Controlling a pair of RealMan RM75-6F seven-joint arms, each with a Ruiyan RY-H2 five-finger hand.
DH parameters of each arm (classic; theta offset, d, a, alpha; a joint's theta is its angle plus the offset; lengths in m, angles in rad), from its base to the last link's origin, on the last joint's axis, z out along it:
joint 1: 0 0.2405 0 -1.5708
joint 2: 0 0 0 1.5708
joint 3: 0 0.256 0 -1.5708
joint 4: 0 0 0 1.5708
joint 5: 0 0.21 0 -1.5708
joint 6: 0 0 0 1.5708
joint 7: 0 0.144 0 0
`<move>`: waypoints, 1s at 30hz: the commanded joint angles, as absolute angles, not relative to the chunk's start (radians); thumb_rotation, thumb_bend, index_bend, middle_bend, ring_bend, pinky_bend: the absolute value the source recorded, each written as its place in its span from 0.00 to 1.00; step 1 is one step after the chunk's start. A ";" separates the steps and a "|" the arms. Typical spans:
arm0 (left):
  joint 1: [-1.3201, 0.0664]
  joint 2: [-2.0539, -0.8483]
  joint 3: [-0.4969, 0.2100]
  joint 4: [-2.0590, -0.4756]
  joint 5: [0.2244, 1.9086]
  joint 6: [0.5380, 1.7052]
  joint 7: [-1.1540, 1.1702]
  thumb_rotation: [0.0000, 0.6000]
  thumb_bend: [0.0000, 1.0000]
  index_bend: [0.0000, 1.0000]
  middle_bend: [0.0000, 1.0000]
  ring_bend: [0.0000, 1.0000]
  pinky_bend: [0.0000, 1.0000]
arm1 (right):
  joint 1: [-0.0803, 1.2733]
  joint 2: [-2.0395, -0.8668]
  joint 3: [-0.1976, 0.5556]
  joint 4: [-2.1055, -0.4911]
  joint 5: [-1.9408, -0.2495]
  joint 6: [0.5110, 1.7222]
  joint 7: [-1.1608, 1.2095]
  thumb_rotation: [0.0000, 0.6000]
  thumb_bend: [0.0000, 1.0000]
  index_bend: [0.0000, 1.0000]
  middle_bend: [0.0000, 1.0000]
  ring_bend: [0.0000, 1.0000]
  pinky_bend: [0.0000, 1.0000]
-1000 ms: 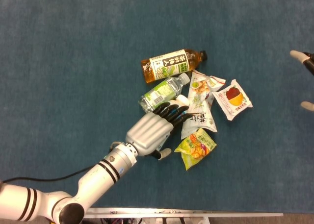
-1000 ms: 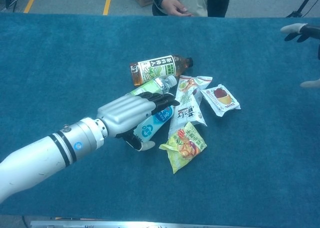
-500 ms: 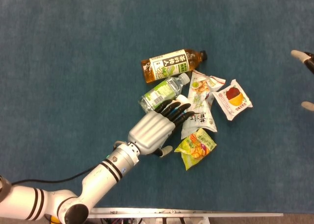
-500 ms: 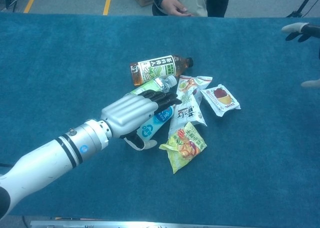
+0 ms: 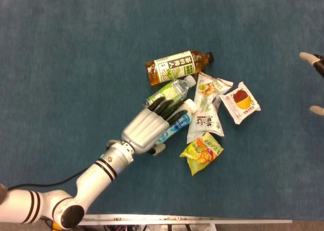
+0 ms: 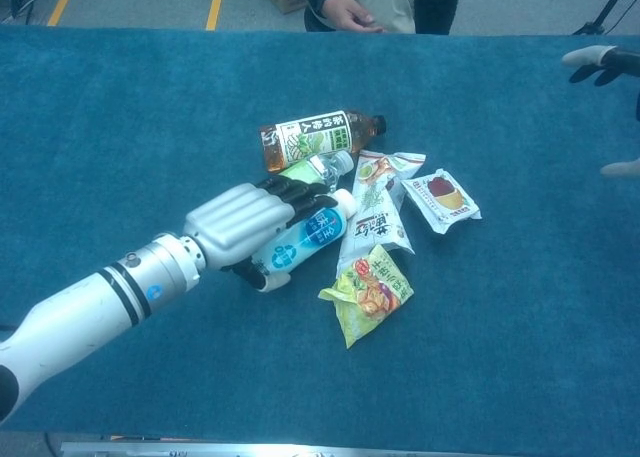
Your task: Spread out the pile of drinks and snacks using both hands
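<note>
— Nearest, what's the left hand point(image 6: 262, 227) doing?
— Fingers curled over the blue-labelled bottle point(image 6: 301, 243), gripping it, I think; print's unreadable.
— Beyond?
— Tea bottle point(image 6: 318, 137), Chinese label. Right hand point(image 6: 598, 65) by the table point(image 6: 120, 97) edge, fingers apart, empty.

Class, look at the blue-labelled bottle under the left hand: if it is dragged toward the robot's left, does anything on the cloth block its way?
Nothing visible does. Left of the left hand and blue-labelled bottle lies bare blue cloth.
</note>
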State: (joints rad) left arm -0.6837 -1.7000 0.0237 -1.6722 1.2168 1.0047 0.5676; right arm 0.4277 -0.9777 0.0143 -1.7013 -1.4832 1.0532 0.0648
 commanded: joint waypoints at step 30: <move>-0.670 -1.616 -0.058 -1.624 1.128 1.007 0.507 1.00 0.26 0.00 0.00 0.00 0.00 | 0.421 -0.974 0.025 -1.727 -1.470 1.056 0.043 1.00 0.00 0.05 0.21 0.21 0.47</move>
State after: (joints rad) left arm -0.6713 -1.6184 -0.0606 -1.6204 1.1280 1.0060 0.5039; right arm 0.4208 -0.9740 0.0253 -1.7264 -1.4704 1.0565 0.0430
